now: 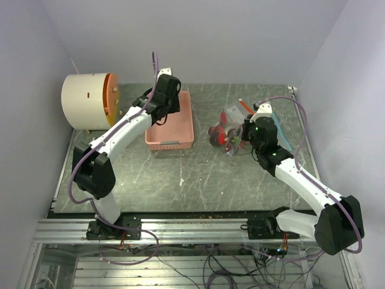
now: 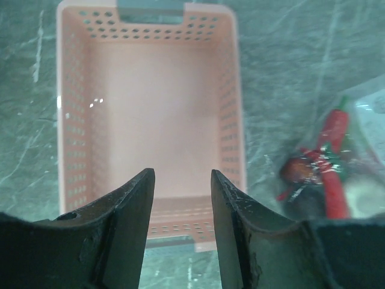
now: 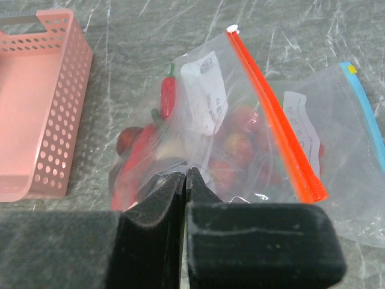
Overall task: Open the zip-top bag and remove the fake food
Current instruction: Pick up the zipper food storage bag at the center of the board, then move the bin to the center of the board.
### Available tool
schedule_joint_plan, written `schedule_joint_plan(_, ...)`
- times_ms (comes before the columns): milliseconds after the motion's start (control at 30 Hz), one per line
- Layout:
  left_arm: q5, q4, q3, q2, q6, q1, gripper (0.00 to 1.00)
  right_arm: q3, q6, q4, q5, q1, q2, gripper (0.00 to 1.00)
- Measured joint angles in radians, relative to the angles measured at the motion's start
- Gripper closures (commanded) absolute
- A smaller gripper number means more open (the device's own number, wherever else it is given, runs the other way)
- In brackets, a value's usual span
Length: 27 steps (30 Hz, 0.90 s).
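Observation:
The clear zip-top bag (image 3: 204, 84) with an orange zip strip lies on the green table, right of centre (image 1: 233, 115). The fake food (image 3: 236, 147) is inside it: a red chilli, round red pieces and dark ones (image 1: 219, 133). My right gripper (image 3: 186, 171) is shut on a fold of the bag's plastic at its near side (image 1: 245, 133). My left gripper (image 2: 180, 174) hangs open over the pink basket (image 2: 72, 120) with nothing between its fingers (image 1: 161, 111). The left wrist view also catches the bag's food (image 2: 332, 150) at its right edge.
The pink slotted basket (image 1: 189, 123) holds nothing. A second clear bag with a blue zip (image 3: 361, 108) lies under and to the right of the first (image 1: 281, 129). A cream drum with an orange face (image 1: 87, 100) stands at the far left.

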Motion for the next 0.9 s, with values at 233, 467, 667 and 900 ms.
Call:
schedule_joint_plan(233, -0.057, -0.027, 0.063, 0.023, -0.037, -0.14, 0.28, 0.0, 0.0, -0.004, -0.001, 0.0, -0.016, 1.0)
schedule_joint_plan(467, -0.066, -0.02, 0.0, 0.096, -0.071, -0.241, 0.27, -0.011, 0.003, -0.007, -0.01, 0.0, -0.033, 1.0)
schedule_joint_plan(667, -0.061, -0.007, -0.001, 0.192, -0.086, -0.24, 0.42, -0.015, 0.004, -0.006, -0.015, 0.0, -0.035, 1.0)
schedule_joint_plan(900, -0.054, 0.006, 0.035, 0.301, -0.085, -0.24, 0.7, -0.018, 0.004, -0.01, -0.015, 0.0, -0.036, 1.0)
